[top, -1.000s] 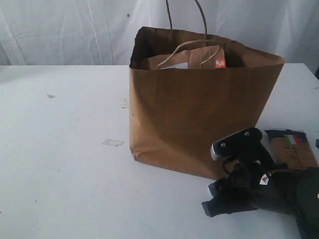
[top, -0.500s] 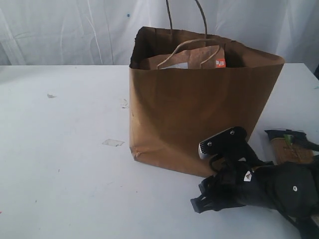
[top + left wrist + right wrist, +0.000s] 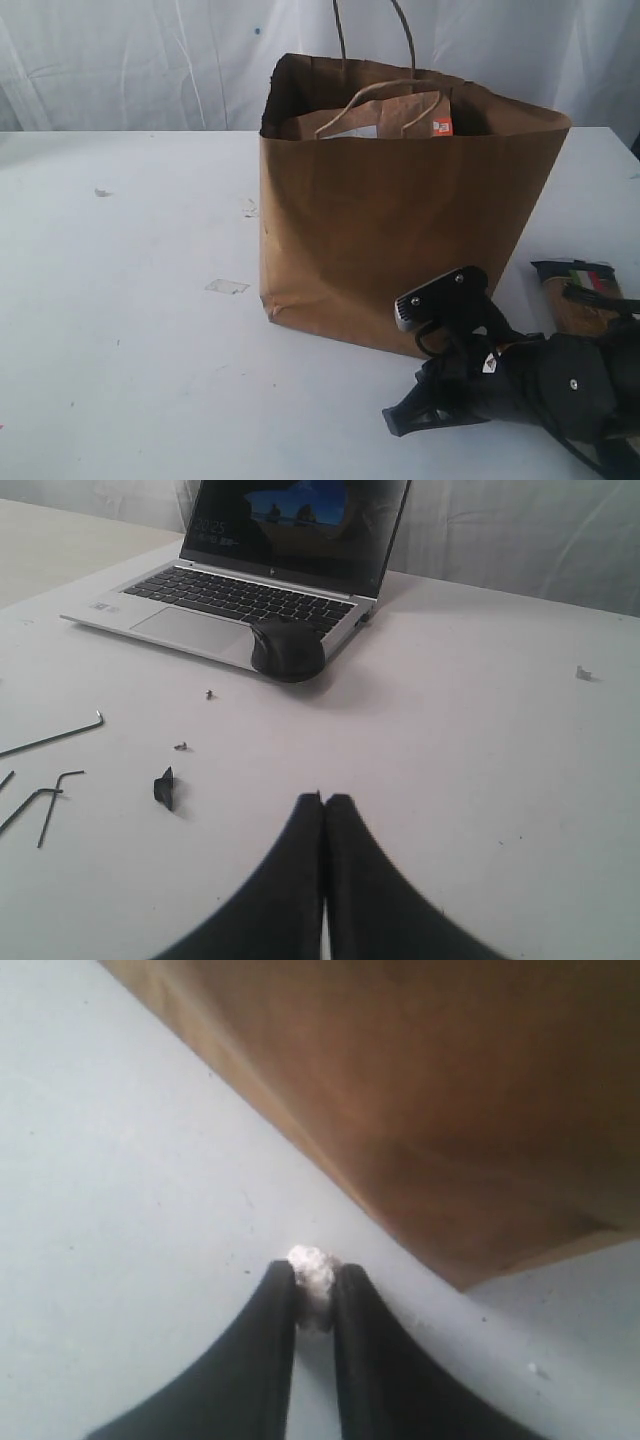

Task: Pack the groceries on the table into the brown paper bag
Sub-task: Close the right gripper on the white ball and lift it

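The brown paper bag (image 3: pixel 400 240) stands upright on the white table (image 3: pixel 130 330), and the brown labelled pouch (image 3: pixel 370 118) shows inside its open top. To its right lies the long spaghetti packet (image 3: pixel 578 300), partly hidden behind my right arm. My right gripper (image 3: pixel 398 420) is low over the table at the bag's front right corner. In the right wrist view it (image 3: pixel 314 1278) is closing on a small white crumpled lump (image 3: pixel 313 1270), beside the bag's bottom edge (image 3: pixel 430 1110). My left gripper (image 3: pixel 324 802) is shut on nothing. The other groceries are out of view.
In the left wrist view an open laptop (image 3: pixel 270 570) with a black mouse (image 3: pixel 287 650) sits ahead on the table. Hex keys (image 3: pixel 50 740), small screws and a black scrap (image 3: pixel 165 788) lie near them. A small piece of clear tape (image 3: pixel 227 287) lies left of the bag.
My right arm has slid left and forward along the bag's front corner and dropped lower, covering more of the spaghetti packet. The bag has not moved.
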